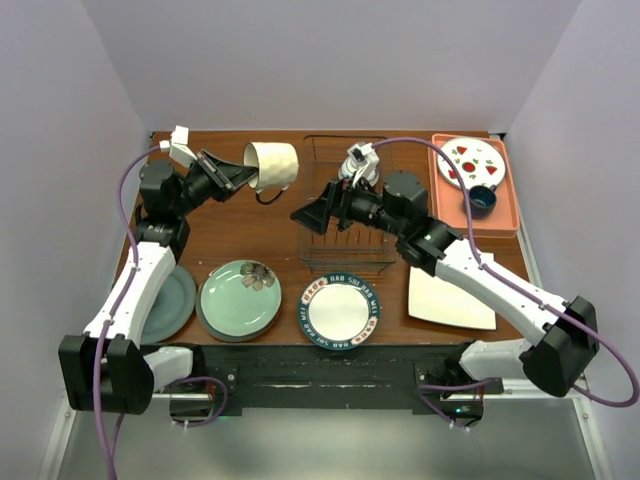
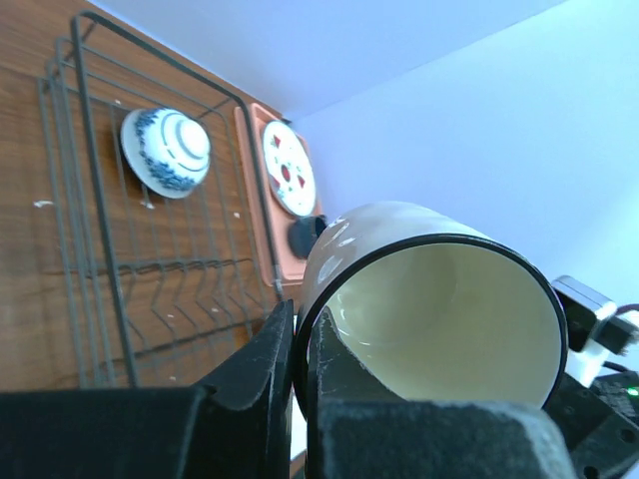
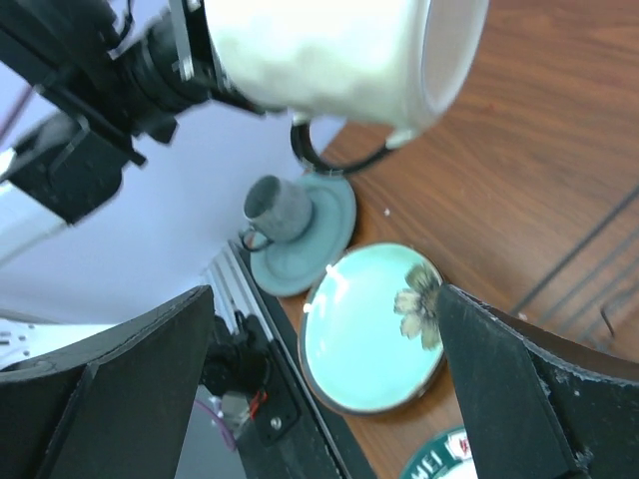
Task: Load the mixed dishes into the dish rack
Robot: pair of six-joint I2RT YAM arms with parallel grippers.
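My left gripper (image 1: 248,177) is shut on the rim of the cream mug (image 1: 272,165), one finger inside and one outside, holding it on its side above the table left of the dish rack (image 1: 372,262). In the left wrist view the mug (image 2: 429,299) fills the foreground. Beyond it the small blue-white bowl (image 2: 166,150) lies in the rack (image 2: 110,259). My right gripper (image 1: 308,214) is open and holds nothing at the rack's left edge, facing left. On the table lie the pale green flower plate (image 1: 240,295), the dark-rimmed white plate (image 1: 341,310) and the white square plate (image 1: 450,297).
An orange tray (image 1: 507,215) at the back right carries a white plate with red marks (image 1: 471,160) and a dark blue cup (image 1: 482,200). A grey-green plate (image 3: 318,225) with a small grey cup (image 3: 280,210) sits at the near left, partly under my left arm.
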